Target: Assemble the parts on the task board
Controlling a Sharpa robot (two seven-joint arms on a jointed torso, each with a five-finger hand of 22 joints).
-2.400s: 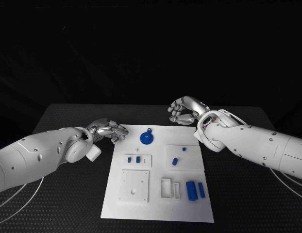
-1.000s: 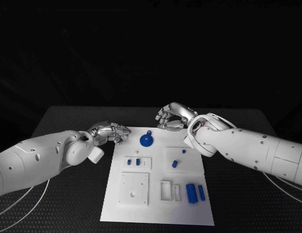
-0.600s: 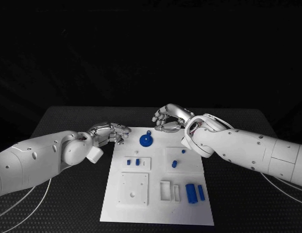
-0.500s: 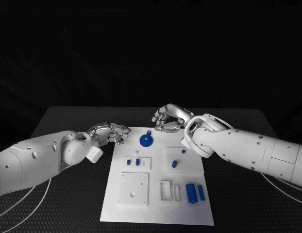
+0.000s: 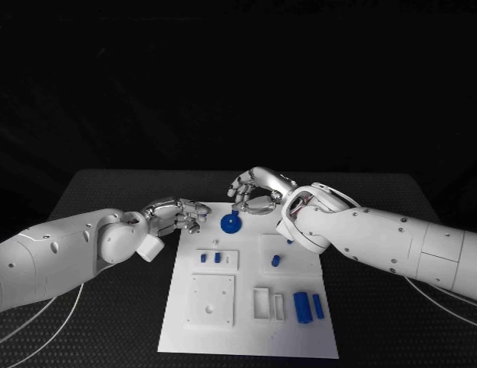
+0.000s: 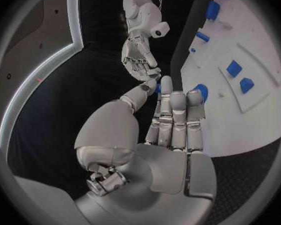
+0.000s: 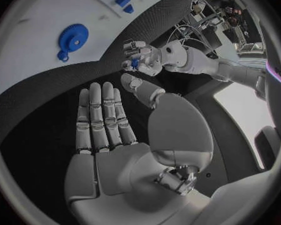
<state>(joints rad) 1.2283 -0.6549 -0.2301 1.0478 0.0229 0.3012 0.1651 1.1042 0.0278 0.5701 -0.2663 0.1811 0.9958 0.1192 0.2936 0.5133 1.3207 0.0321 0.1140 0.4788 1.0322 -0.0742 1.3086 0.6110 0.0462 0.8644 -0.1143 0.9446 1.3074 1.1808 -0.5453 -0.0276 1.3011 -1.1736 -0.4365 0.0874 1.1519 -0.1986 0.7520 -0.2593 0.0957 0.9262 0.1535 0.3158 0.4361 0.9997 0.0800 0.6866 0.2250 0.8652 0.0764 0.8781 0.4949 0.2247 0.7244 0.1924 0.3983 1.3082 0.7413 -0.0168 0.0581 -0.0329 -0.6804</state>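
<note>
Black table [image 5: 106,192], white task board [image 5: 250,337]. Left hand [image 5: 175,215] pinches a small blue part [image 7: 134,64]; right hand [image 5: 255,192], empty and fingers apart, hovers beside the blue gear [image 5: 231,222] (untouched). Next, I judge: pass the small part to the right hand.

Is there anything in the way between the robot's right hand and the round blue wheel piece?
Nothing visible is. The right hand hovers open just beyond the round blue wheel piece, which lies uncovered on the white task board.

Robotics lab: black table [image 5: 106,192], cluttered equip. benches [image 7: 231,10].
</note>
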